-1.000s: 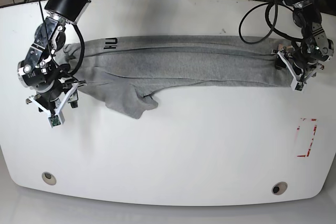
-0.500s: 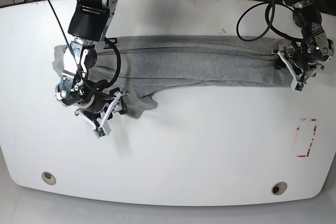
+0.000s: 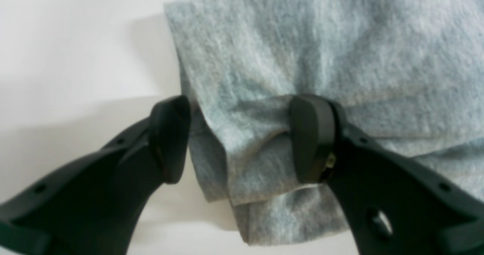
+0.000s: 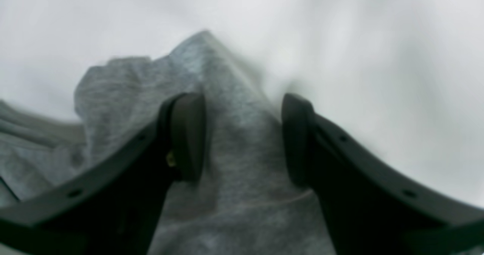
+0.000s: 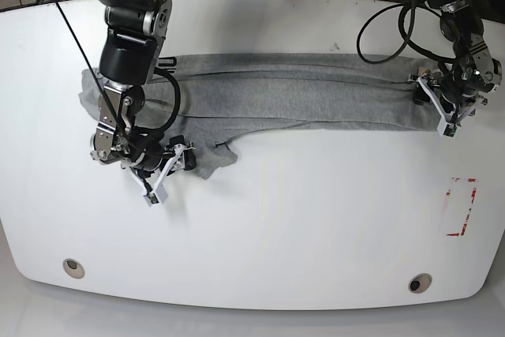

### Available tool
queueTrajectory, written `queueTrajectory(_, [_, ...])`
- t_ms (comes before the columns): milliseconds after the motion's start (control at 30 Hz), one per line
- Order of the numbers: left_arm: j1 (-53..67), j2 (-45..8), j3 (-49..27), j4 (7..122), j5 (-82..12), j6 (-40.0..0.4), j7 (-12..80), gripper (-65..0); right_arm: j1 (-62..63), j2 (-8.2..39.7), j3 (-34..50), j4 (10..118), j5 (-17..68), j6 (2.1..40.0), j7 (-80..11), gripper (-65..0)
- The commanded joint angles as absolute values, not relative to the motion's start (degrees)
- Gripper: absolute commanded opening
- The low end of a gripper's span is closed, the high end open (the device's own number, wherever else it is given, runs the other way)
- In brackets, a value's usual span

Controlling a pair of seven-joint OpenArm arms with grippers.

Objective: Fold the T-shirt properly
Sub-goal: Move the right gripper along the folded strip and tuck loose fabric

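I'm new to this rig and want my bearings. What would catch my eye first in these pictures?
A long grey T-shirt lies folded into a band across the far half of the white table. The left gripper sits open at the shirt's end, one finger pressed into the cloth and the other off its edge. The right gripper is down at the other end, open astride a sleeve that sticks out toward the near edge.

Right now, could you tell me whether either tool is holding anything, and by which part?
Neither is. The left tool stands open over the T-shirt end's corner; the right tool stands open astride a sleeve fold.
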State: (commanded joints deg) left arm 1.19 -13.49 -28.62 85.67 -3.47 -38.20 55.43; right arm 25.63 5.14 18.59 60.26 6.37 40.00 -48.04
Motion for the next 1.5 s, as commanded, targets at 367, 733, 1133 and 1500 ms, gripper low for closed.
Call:
queueTrajectory(367, [1.2, -13.4, -28.5, 85.7, -3.5, -38.2, 55.4, -26.0, 24.0, 4.9, 13.7, 60.1, 6.5, 40.0, -47.5, -59.6])
queueTrajectory(733, [1.2, -13.4, -28.5, 85.6, -3.4, -38.2, 55.4, -26.0, 24.0, 5.2, 13.9, 68.5, 7.0, 40.0, -48.3, -65.0])
queueTrajectory(1133, [1.4, -13.4, -28.5, 85.6, -3.3, -38.2, 55.3, -26.0, 16.5, 5.3, 13.9, 93.7, 16.8, 40.0, -62.5, -65.0])
queueTrajectory(1500, [1.6, -13.4, -28.5, 85.5, -3.3, -38.2, 55.3, -26.0, 5.8, 6.2, 13.7, 106.9, 26.3, 40.0, -68.0, -65.0])
